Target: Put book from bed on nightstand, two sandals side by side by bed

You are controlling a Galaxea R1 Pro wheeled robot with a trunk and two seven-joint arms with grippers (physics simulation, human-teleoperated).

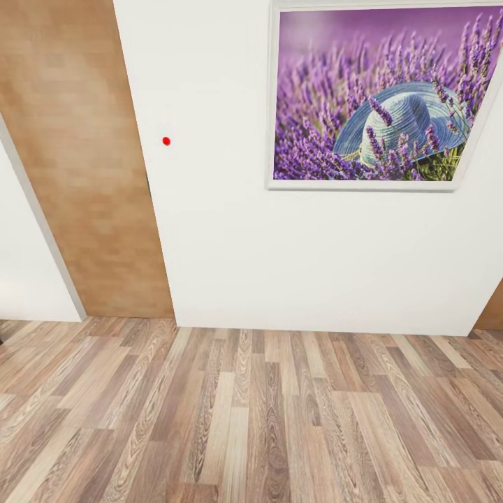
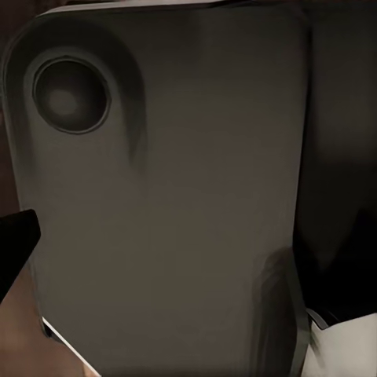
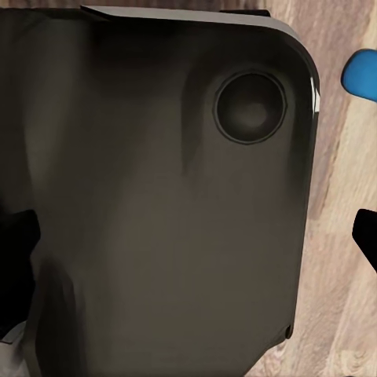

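The head view faces a white wall (image 1: 230, 265) of the bedroom, where a white-framed lavender picture (image 1: 377, 98) with a pale blue straw hat among purple flowers hangs toward the upper right. A small red dot (image 1: 166, 141) sits on the wall to the left of the picture, and a brown door (image 1: 91, 181) stands at the left, its pale frame (image 1: 42, 223) slanting down to the floor. Light wood-plank floor (image 1: 251, 419) runs across the lower part of that view. In the left wrist view a dark grey rounded panel (image 2: 173, 204) with a round recess near one corner sits very close to the lens, and whether the left pincer is spread or pressed together cannot be told. The right wrist view shows a like dark panel (image 3: 157, 204) over wood planks (image 3: 345, 196), with the bright blue edge of one sandal (image 3: 363, 75) lying on the floor at the frame's border; the right pincer's state cannot be told either
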